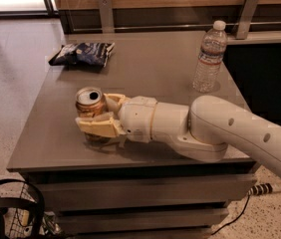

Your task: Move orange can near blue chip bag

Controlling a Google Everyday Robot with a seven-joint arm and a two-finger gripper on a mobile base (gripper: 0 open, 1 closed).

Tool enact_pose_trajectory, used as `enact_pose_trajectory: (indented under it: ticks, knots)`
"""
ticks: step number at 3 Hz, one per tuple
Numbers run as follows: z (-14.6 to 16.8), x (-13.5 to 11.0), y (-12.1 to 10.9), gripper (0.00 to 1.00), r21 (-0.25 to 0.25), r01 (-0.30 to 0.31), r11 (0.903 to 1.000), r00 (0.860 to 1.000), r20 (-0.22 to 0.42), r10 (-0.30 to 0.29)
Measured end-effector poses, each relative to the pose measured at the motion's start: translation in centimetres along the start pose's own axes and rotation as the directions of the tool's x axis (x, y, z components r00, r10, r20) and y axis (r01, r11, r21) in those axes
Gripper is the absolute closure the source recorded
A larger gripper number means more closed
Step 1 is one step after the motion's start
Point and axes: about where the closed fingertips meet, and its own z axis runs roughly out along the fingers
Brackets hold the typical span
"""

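Can (89, 106) upright, silver top up, pinched between the two pale fingers (99, 127) of the tool (91, 112). Clamped from both sides: one finger across the near face of the can, the other behind its far face and partly hidden by it. Cannot tell whether the base rests on the bench (150, 71) or hangs just above it; dark shadow directly under the tool.

Tool low over the near part of the bench, lying almost level, fingertips aimed toward the view's left. White wrist and thick white arm (235, 133) running back from it, off the lower right of the view.

Bag (83, 54) flat on the bench, dark blue and wrinkled, well apart from the tool, beyond its far finger toward the far corner. Bare grey bench between bag and tool.

Bottle (209, 59) clear, white-capped, standing upright well behind the tool's wrist, on the far side of the arm, near the opposite far corner. Taller than the can.

Below the tool, under the bench's near edge, a dark wire basket (16, 215) on the floor.
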Motion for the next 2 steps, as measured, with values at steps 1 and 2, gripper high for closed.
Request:
enact_pose_trajectory:
  ticks: [1, 2]
  knots:
    - [0.2, -0.2, -0.3, 1.00, -0.011, 0.004, 0.9999, 1.000, 0.005, -0.003]
    - [1.8, -1.6, -6.1, 1.00, 0.089, -0.059, 0.9943, 0.998, -0.025, 0.061]
